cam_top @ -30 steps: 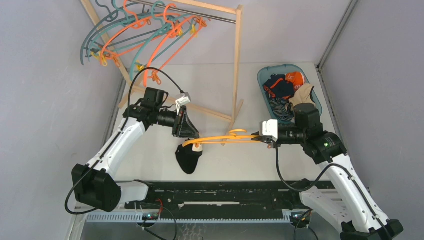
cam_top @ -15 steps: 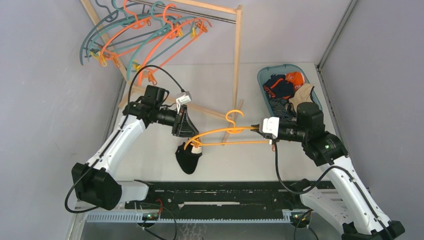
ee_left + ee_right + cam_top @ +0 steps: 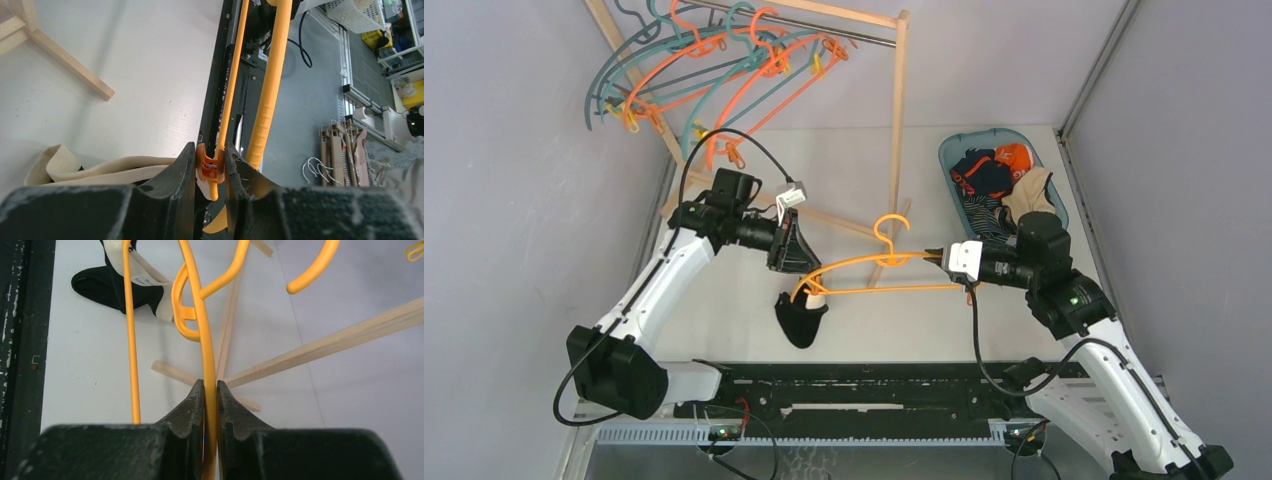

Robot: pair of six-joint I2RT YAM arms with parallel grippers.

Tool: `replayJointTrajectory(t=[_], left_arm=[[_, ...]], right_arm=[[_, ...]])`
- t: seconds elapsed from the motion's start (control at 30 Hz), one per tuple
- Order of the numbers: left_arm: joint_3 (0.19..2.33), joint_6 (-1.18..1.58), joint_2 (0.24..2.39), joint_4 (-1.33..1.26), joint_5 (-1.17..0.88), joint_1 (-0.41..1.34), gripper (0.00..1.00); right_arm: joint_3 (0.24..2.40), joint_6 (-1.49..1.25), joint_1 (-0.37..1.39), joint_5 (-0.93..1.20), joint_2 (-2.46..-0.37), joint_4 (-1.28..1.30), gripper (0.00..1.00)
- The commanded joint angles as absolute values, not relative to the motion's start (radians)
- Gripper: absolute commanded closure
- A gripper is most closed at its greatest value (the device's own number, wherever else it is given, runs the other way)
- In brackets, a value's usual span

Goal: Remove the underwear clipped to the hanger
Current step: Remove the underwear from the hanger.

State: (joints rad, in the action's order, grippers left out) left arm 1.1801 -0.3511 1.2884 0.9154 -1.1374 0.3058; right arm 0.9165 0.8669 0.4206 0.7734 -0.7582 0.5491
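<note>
Far left on the table (image 3: pixel 844 170): rack (image 3: pixel 895 120), spare hangers (image 3: pixel 714 60) on its rail. Far right: basket (image 3: pixel 952 150), loose underwear (image 3: pixel 986 178) in it. Across the middle, left to right: hanger (image 3: pixel 874 262), its left-end clip (image 3: pixel 207 169) in the left gripper (image 3: pixel 807 278), its right end in the right gripper (image 3: pixel 942 262). Below the clip, toward the near edge: clipped underwear (image 3: pixel 802 320), well apart from the basket.

Dark lettering is seen on the white waistband (image 3: pixel 149 280) of the black underwear (image 3: pixel 97 282), at eleven o'clock, but none can be read.
</note>
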Motion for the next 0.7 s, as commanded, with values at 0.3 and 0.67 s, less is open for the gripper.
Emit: replayJointTrajectory(t=[0.3,0.67], left_arm=[[1.079,-0.156,1.181,0.667,-1.132,0.31,1.0],[1.118,-0.056,1.128,0.545,-1.049,0.236,1.0]], right_arm=[[0.777,0.738,0.427,0.727,-0.638,0.264,1.0],[0.784,0.762,0.398,0.829,-0.64,0.332,1.0]])
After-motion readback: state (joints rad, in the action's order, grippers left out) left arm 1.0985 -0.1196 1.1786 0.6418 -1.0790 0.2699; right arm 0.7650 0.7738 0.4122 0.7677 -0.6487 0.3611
